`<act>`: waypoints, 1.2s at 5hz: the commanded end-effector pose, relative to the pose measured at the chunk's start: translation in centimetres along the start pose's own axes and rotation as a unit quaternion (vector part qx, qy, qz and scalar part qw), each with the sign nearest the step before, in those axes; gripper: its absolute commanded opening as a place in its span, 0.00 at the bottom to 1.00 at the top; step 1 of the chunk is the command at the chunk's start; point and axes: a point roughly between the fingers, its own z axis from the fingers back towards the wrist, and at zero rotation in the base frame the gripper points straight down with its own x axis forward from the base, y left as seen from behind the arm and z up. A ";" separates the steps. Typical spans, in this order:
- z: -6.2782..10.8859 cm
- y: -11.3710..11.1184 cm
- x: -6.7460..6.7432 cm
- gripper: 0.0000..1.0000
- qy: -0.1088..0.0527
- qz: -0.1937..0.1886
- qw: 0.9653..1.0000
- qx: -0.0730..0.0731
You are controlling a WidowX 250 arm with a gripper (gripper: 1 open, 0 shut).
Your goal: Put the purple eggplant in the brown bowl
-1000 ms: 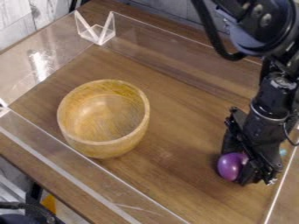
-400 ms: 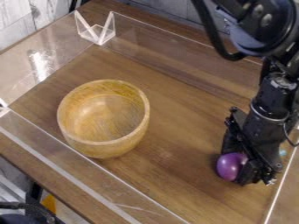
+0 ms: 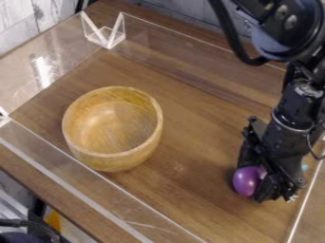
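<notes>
The purple eggplant [image 3: 246,180] shows as a small glossy purple lump low at the right of the wooden table, its stem cap hidden. My gripper [image 3: 254,182] comes down on it from above, its dark fingers [image 3: 269,178] hugging the eggplant's sides, so it looks shut on it. The brown bowl [image 3: 112,126], round and thick-walled with nothing inside, stands on the left half of the table, well apart from the gripper.
A clear plastic wall [image 3: 76,204] rims the table's front and left edges. A small clear folded stand [image 3: 105,28] sits at the back left. The black arm [image 3: 295,76] rises along the right edge.
The eggplant and the gripper tips have shifted very slightly left and down. The bowl has stayed where it was.
</notes>
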 end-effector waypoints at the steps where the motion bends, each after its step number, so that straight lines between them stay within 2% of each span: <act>1: 2.7 0.1 0.8 0.00 -0.039 -0.002 0.999 0.015; 4: 4.3 0.4 0.1 0.00 -0.039 0.001 0.999 0.029; 6: 6.4 0.8 -0.8 0.00 -0.041 0.009 0.998 0.047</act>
